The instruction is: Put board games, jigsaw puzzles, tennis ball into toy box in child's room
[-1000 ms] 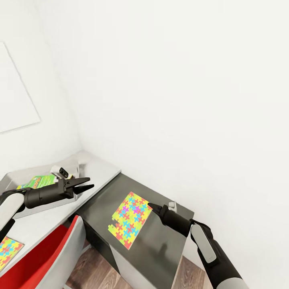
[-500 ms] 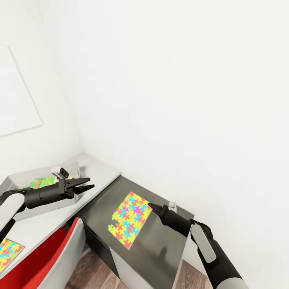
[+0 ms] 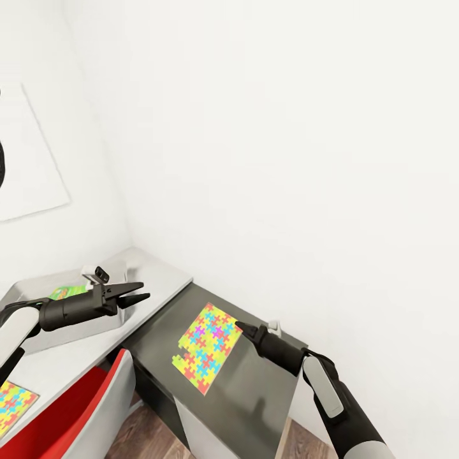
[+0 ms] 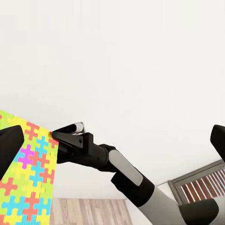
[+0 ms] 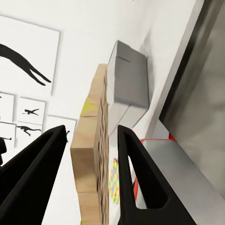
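My right gripper (image 3: 238, 326) is shut on the edge of a jigsaw puzzle (image 3: 207, 347), a bright panel held just above the table's dark grey section (image 3: 255, 395). The right wrist view shows that puzzle (image 5: 91, 154) edge-on between the fingers (image 5: 37, 183), with the toy box (image 5: 129, 75) beyond. My left gripper (image 3: 141, 292) hovers open and empty over the toy box (image 3: 70, 328), a grey box on the pale table top (image 3: 159, 271). A green-edged board game (image 3: 64, 293) lies inside it. A second jigsaw puzzle (image 3: 14, 405) lies on the pale top at the near left.
A red chair with a grey back (image 3: 70, 414) stands in front of the desk at the lower left. White walls close the corner behind the desk, with a white picture (image 3: 32, 166) on the left wall. Wood floor (image 3: 146, 433) shows below.
The whole picture has shifted a little, so the camera moved; desk and toy box drift in the frame. Both arms keep their poses and the puzzle stays in the right gripper.
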Robot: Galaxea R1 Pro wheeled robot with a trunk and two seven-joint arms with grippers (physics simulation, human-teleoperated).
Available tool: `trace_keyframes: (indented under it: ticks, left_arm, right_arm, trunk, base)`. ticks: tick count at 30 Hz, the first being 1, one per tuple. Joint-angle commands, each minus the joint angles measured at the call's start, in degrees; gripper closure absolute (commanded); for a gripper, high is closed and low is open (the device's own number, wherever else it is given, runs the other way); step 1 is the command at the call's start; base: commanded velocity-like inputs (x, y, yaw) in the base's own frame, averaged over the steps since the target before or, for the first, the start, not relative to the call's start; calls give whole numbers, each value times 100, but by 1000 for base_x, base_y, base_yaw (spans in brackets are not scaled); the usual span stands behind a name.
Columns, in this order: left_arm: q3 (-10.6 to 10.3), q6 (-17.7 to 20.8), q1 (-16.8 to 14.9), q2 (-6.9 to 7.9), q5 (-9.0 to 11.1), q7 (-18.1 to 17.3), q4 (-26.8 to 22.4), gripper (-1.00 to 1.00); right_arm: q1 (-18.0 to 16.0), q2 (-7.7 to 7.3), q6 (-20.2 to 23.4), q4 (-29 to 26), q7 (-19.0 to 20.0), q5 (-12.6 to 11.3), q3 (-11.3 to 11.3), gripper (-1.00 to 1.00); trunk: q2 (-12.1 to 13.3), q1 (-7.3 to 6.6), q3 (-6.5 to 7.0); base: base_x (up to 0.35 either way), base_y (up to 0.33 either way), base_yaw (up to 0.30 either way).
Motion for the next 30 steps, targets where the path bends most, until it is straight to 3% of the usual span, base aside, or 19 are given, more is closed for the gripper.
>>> trace_keyframes:
  ticks: [1,9,16,30]
  left_arm:
    - [-6,19,-7,4,0,-23,4,-100]
    - [2,19,0,6,2,-24,2,-100]
    - [3,19,1,7,2,-24,8,-100]
    - [3,19,1,6,2,-24,10,-100]
  right_arm:
    - [-5,2,30,-1,-5,-21,-6,100]
    - [-5,7,-27,-9,-6,-30,-1,100]
    - [-5,3,-65,-9,-6,-35,1,100]
    - [-5,2,-68,-9,-6,-30,0,100]
  trunk:
    - [-12,4,-3]
    - [-12,4,73]
    - [-12,4,140]
    - [-12,4,248]
  base:
    - [0,0,0]
    - [-8,0,0]
    - [-178,35,41]
    - [-114,96,162]
